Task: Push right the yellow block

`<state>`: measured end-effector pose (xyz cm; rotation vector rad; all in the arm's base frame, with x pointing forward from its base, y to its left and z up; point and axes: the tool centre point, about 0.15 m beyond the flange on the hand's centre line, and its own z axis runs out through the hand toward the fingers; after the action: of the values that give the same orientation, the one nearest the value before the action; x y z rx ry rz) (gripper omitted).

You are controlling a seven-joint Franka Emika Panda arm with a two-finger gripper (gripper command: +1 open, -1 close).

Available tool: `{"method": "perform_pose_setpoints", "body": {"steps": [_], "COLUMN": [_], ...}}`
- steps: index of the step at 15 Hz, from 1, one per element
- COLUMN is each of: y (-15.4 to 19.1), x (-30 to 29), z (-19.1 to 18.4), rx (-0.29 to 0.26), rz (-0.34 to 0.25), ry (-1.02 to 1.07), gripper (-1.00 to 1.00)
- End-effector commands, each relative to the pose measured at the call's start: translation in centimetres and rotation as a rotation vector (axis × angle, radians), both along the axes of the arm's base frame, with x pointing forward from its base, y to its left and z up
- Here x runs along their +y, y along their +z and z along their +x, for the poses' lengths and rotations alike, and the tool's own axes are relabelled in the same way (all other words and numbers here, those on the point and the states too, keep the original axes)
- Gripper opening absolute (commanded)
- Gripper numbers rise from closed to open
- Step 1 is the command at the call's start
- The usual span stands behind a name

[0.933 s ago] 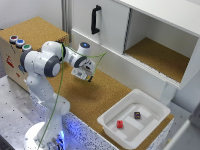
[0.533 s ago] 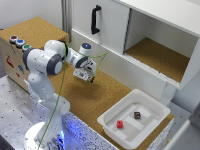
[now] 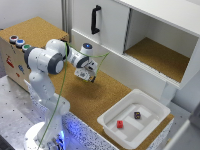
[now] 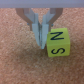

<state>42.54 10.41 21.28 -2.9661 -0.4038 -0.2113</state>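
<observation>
Hanging above the cork: the gripper (image 4: 41, 42), with its two grey fingers (image 4: 45, 31) drawn together so that only a thin slit shows between the tips, nothing held in it.
Jaws: nearly closed, empty, tips pointing down at the cork surface (image 4: 20, 65).
Yellow block: the yellow block (image 4: 56, 43) sits on the cork right beside the fingertips, its near edge touching or almost touching one finger; I cannot tell which.
Block faces: black letters show on it, an N on one face and an S on the face next to it.
Block from outside: in the exterior view the block cannot be made out beneath the gripper (image 3: 86, 77).
Arm: the white arm (image 3: 46, 62) bends over from its base toward the exterior view's right, with the gripper low over the cork table (image 3: 95, 100).
Cable: a thin green cable (image 3: 60, 97) runs from the wrist down past the base.
Tray: a white tray (image 3: 112, 122) stands well apart at the table's edge, toward the exterior view's right.
Tray contents: a small red block (image 3: 120, 124) and a small dark block (image 3: 137, 115) lie inside it, apart from each other.
Behind: a white cabinet (image 3: 112, 30) with a black handle (image 3: 94, 19) and an open compartment lined with cork.
Far side: a box with coloured buttons (image 3: 17, 41) at the exterior view's left.
</observation>
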Motion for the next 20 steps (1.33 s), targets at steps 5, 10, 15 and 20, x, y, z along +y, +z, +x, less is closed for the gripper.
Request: {"method": "perform_pose_setpoints", "body": {"steps": [5,10,15,20], "y": [-0.6,-1.2,-1.1,-0.7], "x": [-6.5,-10.9,-13.7,-16.8], "z": [2.9,2.7,3.4,4.7], "rx": [0.055,0.026,0.017,0.068], "rz": [-0.049,-0.075,-0.091,-0.13], "ry": [-0.009,-0.118,-0.16,-0.149], "gripper": [-1.0,-1.0,-1.0,-1.0]}}
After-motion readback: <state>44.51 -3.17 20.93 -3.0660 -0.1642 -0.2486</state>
